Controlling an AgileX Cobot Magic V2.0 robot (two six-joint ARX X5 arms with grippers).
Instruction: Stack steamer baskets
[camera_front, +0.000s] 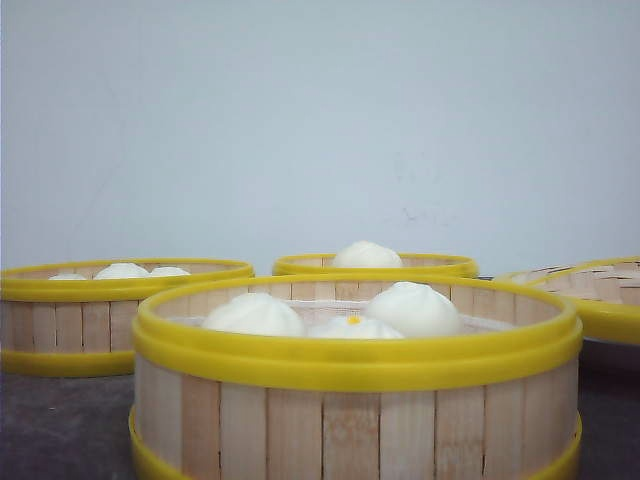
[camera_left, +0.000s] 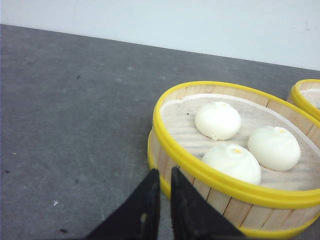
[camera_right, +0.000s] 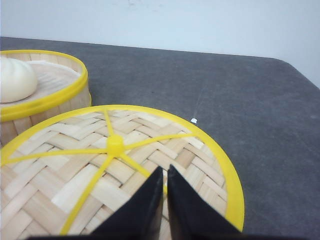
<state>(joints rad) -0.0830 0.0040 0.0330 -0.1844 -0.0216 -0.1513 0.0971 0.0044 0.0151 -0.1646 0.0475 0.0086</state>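
Both sets of fingers, left (camera_left: 163, 192) and right (camera_right: 164, 192), are pinched closed and hold nothing. Three baskets hold buns (camera_front: 413, 308). A tipped near basket (camera_front: 355, 390) could spill them onto the bench (camera_left: 75, 125).

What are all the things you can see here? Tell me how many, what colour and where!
steamer baskets: three, pale wooden slats with yellow rims; one nearest the camera, one at the left, one behind in the middle.
steamed buns: white, some with a yellow dot; three in the nearest basket, three in the left basket, one showing in the back basket.
woven lid: one, pale woven strips with yellow rim and spokes, at the right.
table: one, dark grey, under everything.
wall: one, pale grey-white, behind the table.
left gripper: one, black, beside the left basket.
right gripper: one, black, over the woven lid.
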